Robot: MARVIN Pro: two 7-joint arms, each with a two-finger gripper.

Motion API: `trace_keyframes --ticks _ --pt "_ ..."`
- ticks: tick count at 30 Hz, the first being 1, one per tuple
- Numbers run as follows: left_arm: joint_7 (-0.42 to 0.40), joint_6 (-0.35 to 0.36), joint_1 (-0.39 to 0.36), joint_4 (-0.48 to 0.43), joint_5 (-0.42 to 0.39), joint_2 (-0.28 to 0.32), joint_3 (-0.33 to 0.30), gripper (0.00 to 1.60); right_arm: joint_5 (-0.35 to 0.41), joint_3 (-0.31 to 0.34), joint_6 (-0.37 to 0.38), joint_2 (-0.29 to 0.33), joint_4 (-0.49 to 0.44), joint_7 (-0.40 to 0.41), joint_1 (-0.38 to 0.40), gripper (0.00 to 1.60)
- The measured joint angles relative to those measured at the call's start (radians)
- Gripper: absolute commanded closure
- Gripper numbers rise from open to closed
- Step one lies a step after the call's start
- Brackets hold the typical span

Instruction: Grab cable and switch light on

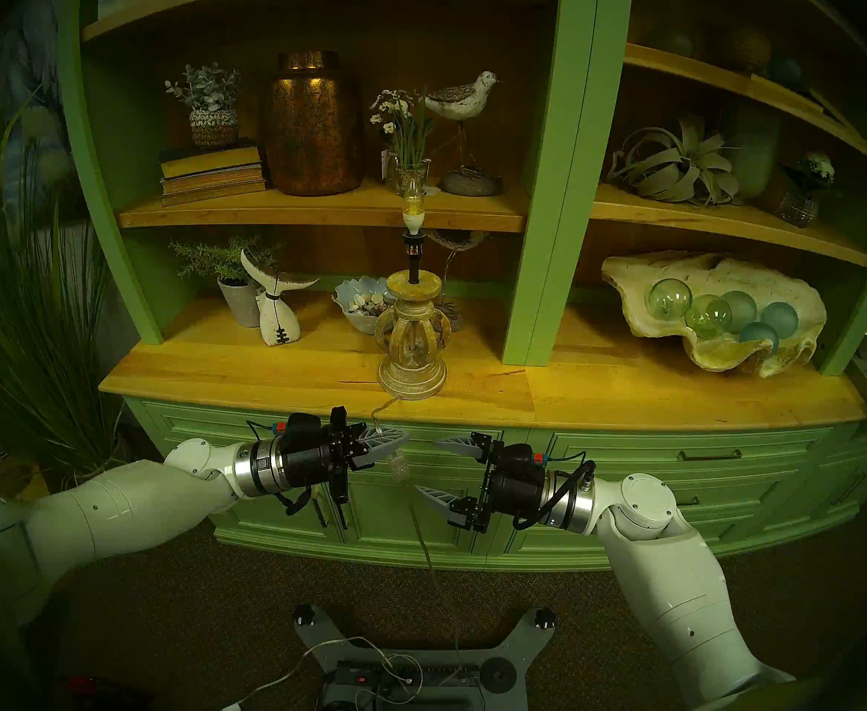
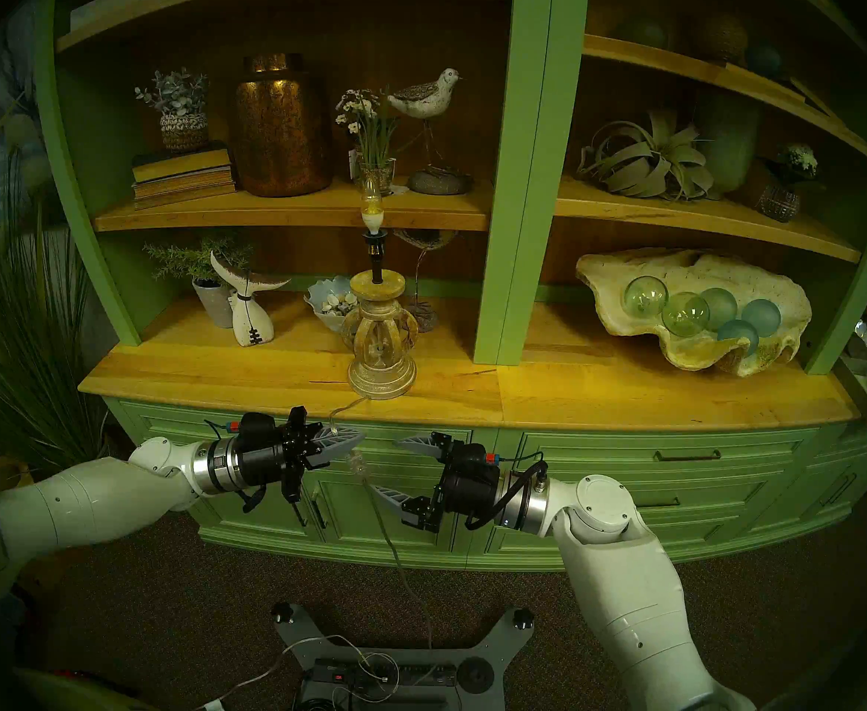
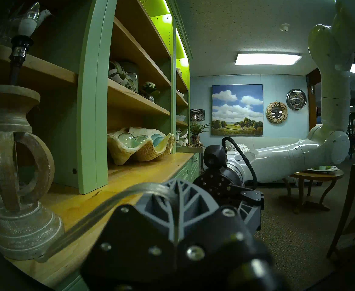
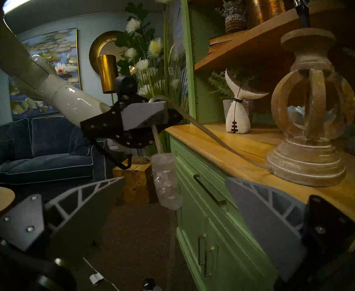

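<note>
With the left gripper (image 1: pixel 395 440) closed on the clear cable (image 1: pixel 423 535), the wide-open, empty right gripper (image 1: pixel 434 469) should close squarely on the hanging inline switch (image 1: pixel 399 463).

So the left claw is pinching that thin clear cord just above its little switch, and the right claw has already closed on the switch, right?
Not quite. The right gripper is open, its fingers apart on either side of the small clear inline switch, as the right wrist view shows. The left gripper is indeed shut on the thin clear cable above the switch.
</note>
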Motion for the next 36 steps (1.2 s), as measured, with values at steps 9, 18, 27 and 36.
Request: trace_keyframes --ticks 9,18,27,36 --pt "0.007 -0.007 -0.009 -0.003 -0.003 0.004 0.015 1.60 0.013 -0.020 -0.007 -0.017 0.056 0.023 0.020 0.00" --pt "0.013 -0.013 -0.016 -0.005 -0.004 0.007 0.028 1.60 0.017 -0.055 -0.040 -0.061 0.100 0.029 0.054 0.00" --pt "0.020 -0.020 -0.024 -0.007 -0.007 0.010 0.042 1.60 0.017 -0.079 -0.071 -0.090 0.147 0.035 0.083 0.01" --pt "0.027 -0.027 -0.033 -0.009 -0.009 0.013 0.057 1.60 0.018 -0.079 -0.094 -0.100 0.170 0.045 0.103 1.04"
